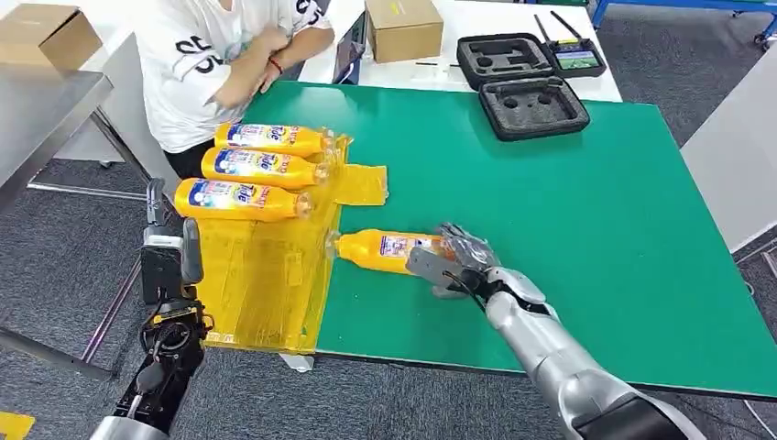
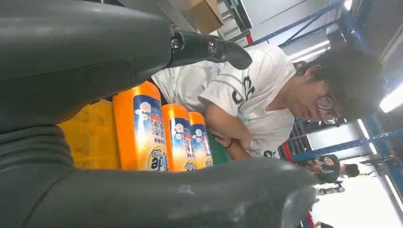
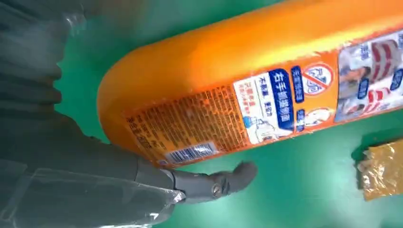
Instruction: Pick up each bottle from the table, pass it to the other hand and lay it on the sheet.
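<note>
Glossy orange plastic bottle (image 3: 247,61), glossy paper label (image 3: 266,102); matt green table (image 1: 568,229); shiny yellow sheet (image 1: 266,275).

Silver segmented right arm (image 1: 550,344), grey hand (image 1: 454,259) with dark fingers (image 1: 472,246); black-framed left hand (image 1: 169,266).

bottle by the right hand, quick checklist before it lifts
1. Right hand at the base end of the bottle: ok.
2. Fingers closed round the bottle: no; in the right wrist view one lies alongside it.
3. Bottle lying flat on the green table, cap toward the yellow sheet: ok.
4. Left hand open, holding nothing, ready to receive: ok.
5. Bare sheet left in front of the three laid bottles: ok.
6. Person close behind the sheet: not ok, watch.
</note>
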### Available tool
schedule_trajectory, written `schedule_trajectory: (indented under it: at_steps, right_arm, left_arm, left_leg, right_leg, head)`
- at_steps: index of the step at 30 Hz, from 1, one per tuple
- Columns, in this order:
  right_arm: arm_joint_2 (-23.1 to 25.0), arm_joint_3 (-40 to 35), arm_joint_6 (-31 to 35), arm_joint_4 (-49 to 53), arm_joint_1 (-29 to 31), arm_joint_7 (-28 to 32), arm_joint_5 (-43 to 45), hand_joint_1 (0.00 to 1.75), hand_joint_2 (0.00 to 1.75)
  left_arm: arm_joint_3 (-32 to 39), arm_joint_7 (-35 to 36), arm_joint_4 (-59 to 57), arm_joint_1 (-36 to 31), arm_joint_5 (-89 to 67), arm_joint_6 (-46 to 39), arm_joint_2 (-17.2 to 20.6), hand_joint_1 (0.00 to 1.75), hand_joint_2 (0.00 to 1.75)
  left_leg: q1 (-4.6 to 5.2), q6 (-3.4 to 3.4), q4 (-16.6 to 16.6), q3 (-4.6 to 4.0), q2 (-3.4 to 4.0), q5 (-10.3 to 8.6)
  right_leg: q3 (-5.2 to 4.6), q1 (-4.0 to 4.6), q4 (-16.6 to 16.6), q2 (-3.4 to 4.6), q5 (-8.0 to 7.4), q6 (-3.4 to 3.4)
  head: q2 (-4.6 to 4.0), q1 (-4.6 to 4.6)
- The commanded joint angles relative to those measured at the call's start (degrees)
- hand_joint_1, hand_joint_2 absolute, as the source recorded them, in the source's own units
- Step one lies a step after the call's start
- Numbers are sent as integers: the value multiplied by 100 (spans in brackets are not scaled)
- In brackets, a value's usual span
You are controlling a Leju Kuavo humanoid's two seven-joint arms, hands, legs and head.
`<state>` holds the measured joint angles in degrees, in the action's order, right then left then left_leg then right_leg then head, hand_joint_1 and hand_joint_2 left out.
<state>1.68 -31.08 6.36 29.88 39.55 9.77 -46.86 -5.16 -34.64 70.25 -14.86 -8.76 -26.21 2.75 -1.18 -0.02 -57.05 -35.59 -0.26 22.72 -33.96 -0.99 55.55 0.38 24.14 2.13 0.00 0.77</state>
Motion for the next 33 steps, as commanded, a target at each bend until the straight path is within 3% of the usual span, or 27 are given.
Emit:
schedule_trajectory:
  at_steps: [1, 2, 5, 10, 11, 12, 14, 16, 18, 29, 33]
  right_arm:
    - [100, -29, -201, -878, 467, 31, 5, 0, 175]
    - [115, -13, -248, -884, 482, 90, 43, 5, 175]
    - [137, -26, -311, -888, 510, 127, 56, 63, 175]
    - [137, -26, -311, -888, 510, 127, 56, 63, 175]
    - [137, -26, -311, -888, 510, 127, 56, 68, 175]
    - [145, -55, -353, -897, 512, 132, 42, 89, 175]
    - [148, -75, -366, -902, 517, 132, 29, 98, 175]
    - [184, -101, -391, -934, 491, 121, 20, 152, 175]
    - [179, -90, -487, -948, 408, 126, 81, 173, 175]
    - [123, -31, -340, -783, 163, 344, 253, 175, 175]
    - [240, 473, -383, -191, -80, 1738, 1184, 175, 175]
  left_arm:
    - [-26, 28, -487, -168, 125, 21, -40, 0, 0]
    - [-19, 22, -501, -177, 156, 30, -32, 0, 0]
    - [5, 33, -495, -156, 211, 42, -31, 0, 0]
    - [5, 33, -495, -156, 211, 42, -31, 0, 0]
    - [5, 33, -495, -156, 211, 42, -31, 0, 0]
    - [-5, 30, -492, -160, 218, 52, -32, 0, 0]
    - [-3, 26, -489, -165, 234, 52, -37, 0, 0]
    - [-30, 36, -533, -219, 229, 57, -39, 0, 0]
    - [-120, 29, -693, -311, 236, 109, -37, 0, 0]
    - [-235, 26, -870, -423, 398, 220, -12, 0, 0]
    - [-206, 85, -559, -131, 695, 386, -3, 0, 0]
  left_leg:
    - [1, 5, 3, 25, -2, 10]
    - [2, 4, 3, 17, -4, 6]
    - [-1, 7, -1, 31, -2, 15]
    - [-1, 10, -3, 41, 2, 20]
    - [0, 5, 1, 20, 0, 8]
    - [1, 3, 3, 13, 0, 5]
    - [0, 5, 2, 20, -2, 8]
    - [1, 4, 2, 15, -1, 6]
    - [0, 4, 2, 16, -4, 6]
    - [-2, 5, 6, 28, -11, 6]
    - [-1, 2, 6, 20, 1, 4]
  right_leg:
    - [25, 3, -3, -7, 11, -10]
    - [17, 1, -2, -8, 8, -7]
    - [33, 5, 0, -9, 16, -12]
    - [42, 6, 0, -6, 19, -15]
    - [20, 3, -2, -5, 9, -8]
    - [13, 1, -2, -4, 6, -6]
    - [20, 3, -1, -6, 10, -9]
    - [15, 2, -1, -5, 7, -7]
    - [17, 3, -2, -8, 8, -8]
    - [29, 4, -8, -16, 10, -9]
    - [16, 3, -7, -4, 5, -6]
  head:
    - [0, -2]
    - [0, 0]
    - [0, -2]
    - [0, 0]
    - [0, -2]
    - [0, 0]
    - [-2, -2]
    - [0, -2]
    - [-2, -2]
    - [0, -2]
    - [0, -2]
